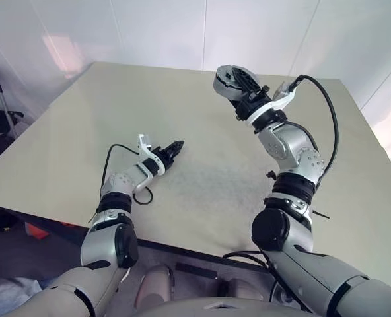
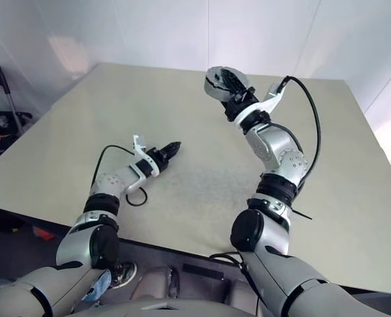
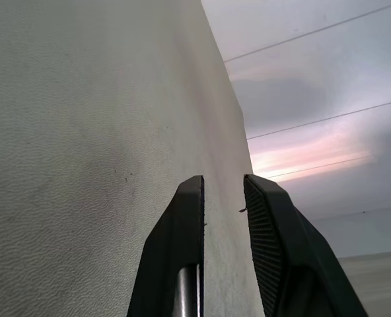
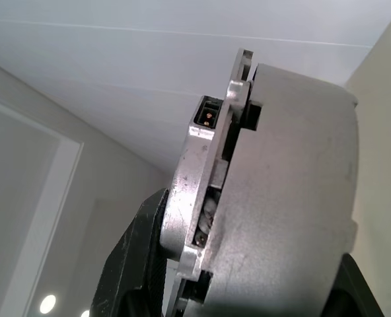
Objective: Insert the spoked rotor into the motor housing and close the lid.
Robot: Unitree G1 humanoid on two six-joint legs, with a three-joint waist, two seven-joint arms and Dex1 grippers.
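Sitting clamped in the raised right claw point(image 1: 238, 89), motor housing point(image 1: 234, 80)

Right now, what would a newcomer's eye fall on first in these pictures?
The right gripper, raised above the far part of the beige table, its jaws clamped on a round grey motor assembly. The left gripper hangs low over the table, holding nothing, jaws slightly apart.

head eyes overlook table point(image 1: 202, 165), wrists close-up
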